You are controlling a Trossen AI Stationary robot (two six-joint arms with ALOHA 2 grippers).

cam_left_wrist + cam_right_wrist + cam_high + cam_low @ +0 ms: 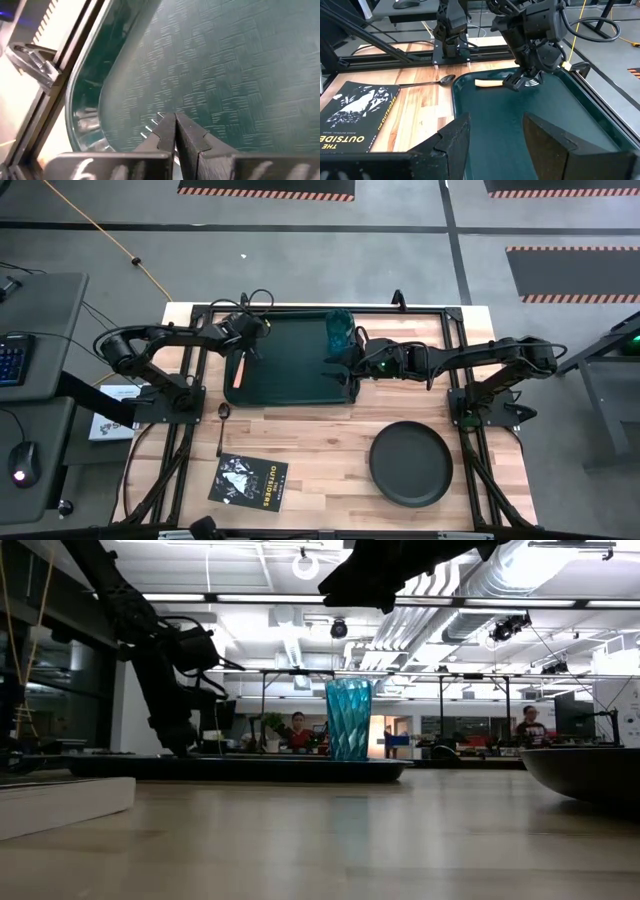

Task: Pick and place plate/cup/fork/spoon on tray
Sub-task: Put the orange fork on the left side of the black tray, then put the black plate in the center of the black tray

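Wooden table (pixel 330 430), booklet (pixel 249 479) beside spoon (pixel 222 418), plate (pixel 411 464) off tray (pixel 290 360)

black booklet (pixel 249 479) on wooden table (pixel 330 440), keyboard (pixel 9 360), mouse (pixel 21 462)

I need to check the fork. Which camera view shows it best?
The right wrist view: the fork lies in the tray, tines at the left gripper. High view shows only its handle; left wrist only tines; low view nothing.

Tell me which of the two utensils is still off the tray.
The spoon. It lies on bare wood just outside the tray's corner, while the fork sits inside the tray, under the left pincer, neck pinched.
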